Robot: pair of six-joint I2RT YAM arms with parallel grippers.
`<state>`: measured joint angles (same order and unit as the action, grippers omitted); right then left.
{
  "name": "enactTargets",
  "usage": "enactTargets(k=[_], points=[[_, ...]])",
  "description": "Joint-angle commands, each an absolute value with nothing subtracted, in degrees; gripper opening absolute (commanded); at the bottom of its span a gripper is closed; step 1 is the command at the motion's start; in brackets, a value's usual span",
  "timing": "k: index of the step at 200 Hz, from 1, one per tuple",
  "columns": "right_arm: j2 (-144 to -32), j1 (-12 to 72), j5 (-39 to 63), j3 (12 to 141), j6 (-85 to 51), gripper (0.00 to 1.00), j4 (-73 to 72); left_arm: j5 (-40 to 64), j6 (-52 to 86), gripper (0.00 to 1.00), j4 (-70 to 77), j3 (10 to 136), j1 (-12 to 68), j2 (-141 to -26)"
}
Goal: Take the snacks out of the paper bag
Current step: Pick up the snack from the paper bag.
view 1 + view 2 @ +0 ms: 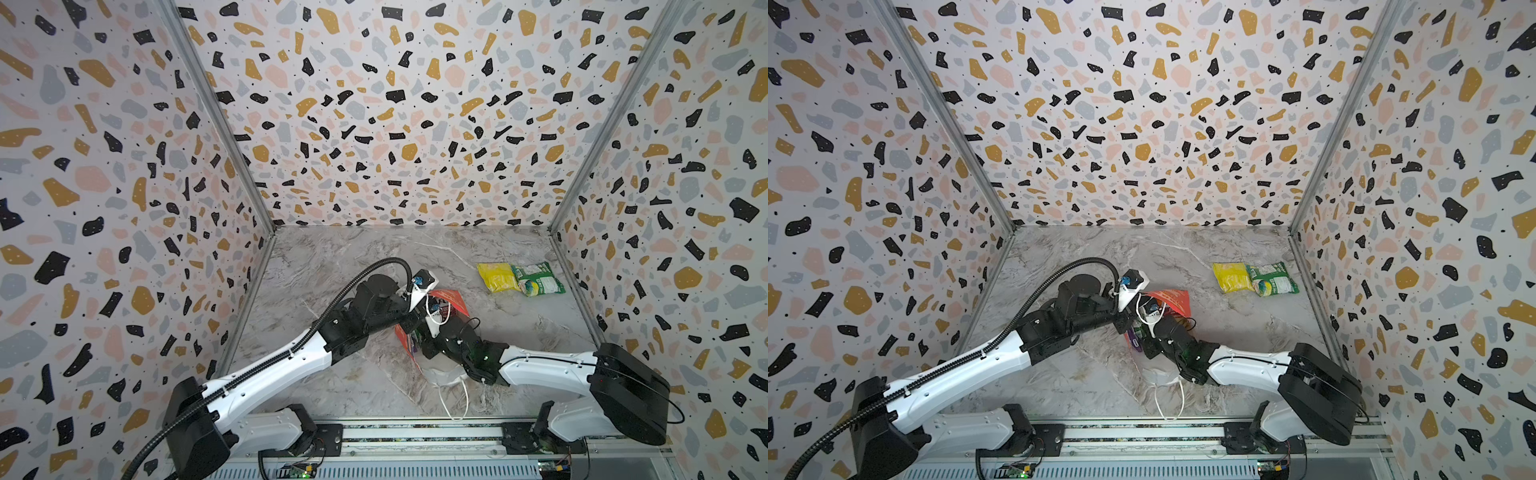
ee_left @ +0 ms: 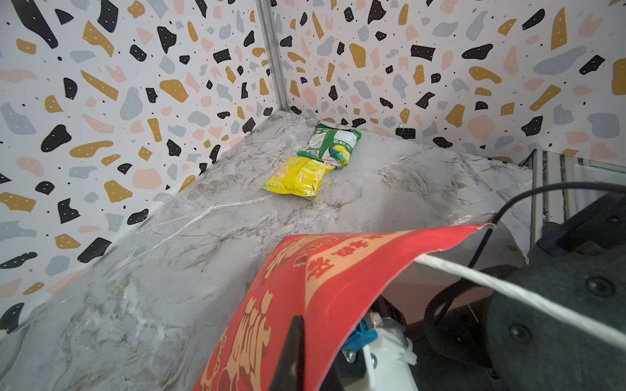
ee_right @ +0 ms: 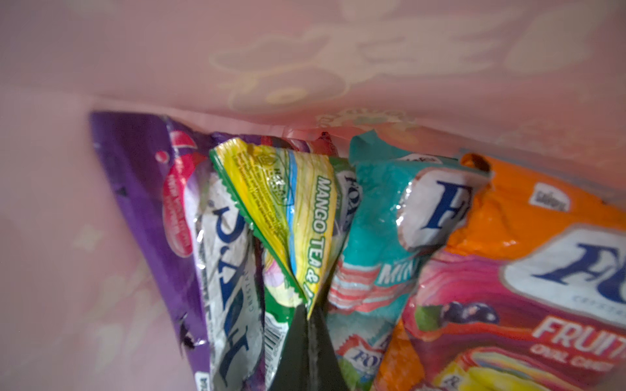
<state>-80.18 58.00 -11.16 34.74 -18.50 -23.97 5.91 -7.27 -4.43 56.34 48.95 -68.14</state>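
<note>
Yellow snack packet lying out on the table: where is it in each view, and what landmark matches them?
Top view: yellow packet, right of centre on the marble table's far side.
Top view: same spot.
Left wrist: mid-picture, beyond the red paper bag.
Right wrist: not in it; only the bag's inside shows.
Shared landmark, those three views: the green packet touching it.

Left arm (image 1: 266, 365): I see white shells, black joints, small screws.
Hose (image 1: 390, 260): black, ribbed, clipped along that arm.
Right arm (image 1: 544, 365): white link, thin black cable, bulky black housing.
Right gripper (image 3: 307, 315): dark, tapering fingers.
Base rail (image 1: 415, 434): I see silver aluminium, ribbed.
</note>
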Motion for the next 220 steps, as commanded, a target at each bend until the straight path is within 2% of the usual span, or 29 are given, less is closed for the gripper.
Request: enactTargets(k=[1, 161, 220], points=[[-77.7, 59.7, -10.4, 35.9, -15.6, 0.01, -31.9, 2.0, -7.0, 0.00, -3.8, 55.9, 48.1, -67.9], [-66.8, 63.0, -12.1, 34.8, -9.9, 0.00, -24.4, -1.4, -6.9, 0.00, -3.1, 55.2, 48.1, -65.1], [-58.5, 63.0, -7.8, 33.7, -5.0, 0.00, -19.2, -3.4, -6.4, 0.00, -3.3, 56.7, 48.1, -64.7]])
